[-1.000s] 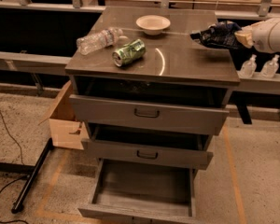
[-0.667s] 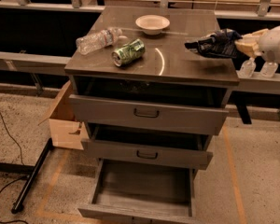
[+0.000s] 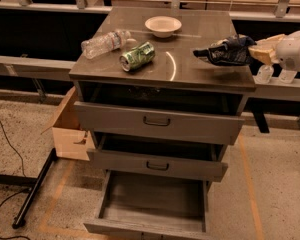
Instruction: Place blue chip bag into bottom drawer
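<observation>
Aloft at the table's (image 3: 200, 31) right edge, the hand (image 3: 257, 52) grips the blue chip bag (image 3: 224, 52). Likely best: clear the front edge, then lower into the bottom drawer (image 3: 152, 201)

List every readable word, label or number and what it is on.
White lettering on the crumpled navy-blue foil chip bag, held by the end effector over the right edge of the grey cabinet top: too blurred.
Markings on the green soda can: too blurred.
On the clear plastic bottle: nothing readable.
</observation>
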You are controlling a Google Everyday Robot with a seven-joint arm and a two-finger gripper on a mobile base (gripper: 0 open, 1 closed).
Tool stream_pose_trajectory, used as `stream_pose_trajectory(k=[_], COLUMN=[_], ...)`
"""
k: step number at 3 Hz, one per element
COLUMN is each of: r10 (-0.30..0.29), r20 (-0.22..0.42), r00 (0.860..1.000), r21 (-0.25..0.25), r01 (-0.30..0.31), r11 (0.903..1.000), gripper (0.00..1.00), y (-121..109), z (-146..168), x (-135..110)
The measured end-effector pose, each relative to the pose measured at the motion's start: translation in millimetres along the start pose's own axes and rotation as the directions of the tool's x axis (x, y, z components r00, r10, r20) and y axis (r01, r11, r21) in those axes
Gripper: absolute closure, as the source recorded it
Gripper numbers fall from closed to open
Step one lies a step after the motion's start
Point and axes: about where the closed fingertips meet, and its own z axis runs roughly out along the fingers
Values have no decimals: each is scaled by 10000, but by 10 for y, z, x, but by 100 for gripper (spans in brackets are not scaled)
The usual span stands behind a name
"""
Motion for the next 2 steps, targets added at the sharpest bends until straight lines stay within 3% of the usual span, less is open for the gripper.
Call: stream_pose_trajectory(k=[1, 2], r10=[-160, -86], r20=[139, 727], r00=[9998, 9973], r21=[-832, -1824], r01=[171, 217], r11=[9964, 9830], gripper=[100, 100], y=[235, 706], z=[-112, -400], x=[-46, -156])
